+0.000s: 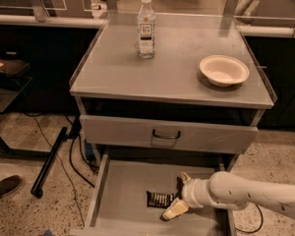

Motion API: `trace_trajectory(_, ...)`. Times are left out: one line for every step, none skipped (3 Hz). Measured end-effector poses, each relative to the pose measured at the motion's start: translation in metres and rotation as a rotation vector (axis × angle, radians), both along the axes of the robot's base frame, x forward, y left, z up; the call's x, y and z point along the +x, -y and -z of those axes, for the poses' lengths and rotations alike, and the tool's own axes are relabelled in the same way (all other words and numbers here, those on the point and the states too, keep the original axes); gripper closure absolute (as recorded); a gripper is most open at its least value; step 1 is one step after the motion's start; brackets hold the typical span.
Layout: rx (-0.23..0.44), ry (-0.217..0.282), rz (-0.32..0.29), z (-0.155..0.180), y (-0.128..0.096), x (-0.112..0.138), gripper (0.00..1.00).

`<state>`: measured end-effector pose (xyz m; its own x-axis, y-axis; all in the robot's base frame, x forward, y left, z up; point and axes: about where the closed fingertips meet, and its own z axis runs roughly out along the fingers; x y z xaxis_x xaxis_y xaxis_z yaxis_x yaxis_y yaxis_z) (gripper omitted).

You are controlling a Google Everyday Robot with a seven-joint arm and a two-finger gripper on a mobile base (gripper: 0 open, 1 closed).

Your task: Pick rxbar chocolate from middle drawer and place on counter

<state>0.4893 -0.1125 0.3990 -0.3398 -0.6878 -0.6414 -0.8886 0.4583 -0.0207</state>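
The rxbar chocolate (159,198), a dark wrapper with pale lettering, lies flat on the floor of the middle drawer (123,191), which is pulled out at the bottom of the view. My gripper (179,193) is down in the drawer at the bar's right end. It is open, with one pale finger (173,210) just in front of the bar's end and the other (185,177) behind it. The bar rests on the drawer floor, not lifted. The counter (177,58) is the grey cabinet top above.
A clear labelled bottle (146,26) stands at the counter's back and a pale bowl (224,70) sits on its right side. The drawer with the dark handle (166,134) is closed above the open one. A black pole (49,161), cables and a shoe (5,186) lie on the floor to the left.
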Motion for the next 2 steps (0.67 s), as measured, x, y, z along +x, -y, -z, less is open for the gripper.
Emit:
trace_trajectory(0.002, -0.001, 0.001, 0.0015, -0.0005, 0.0007, 0.00)
trace_trajectory(0.026, -0.003, -0.040, 0.0108, -0.0080, -0.0037, 0.00)
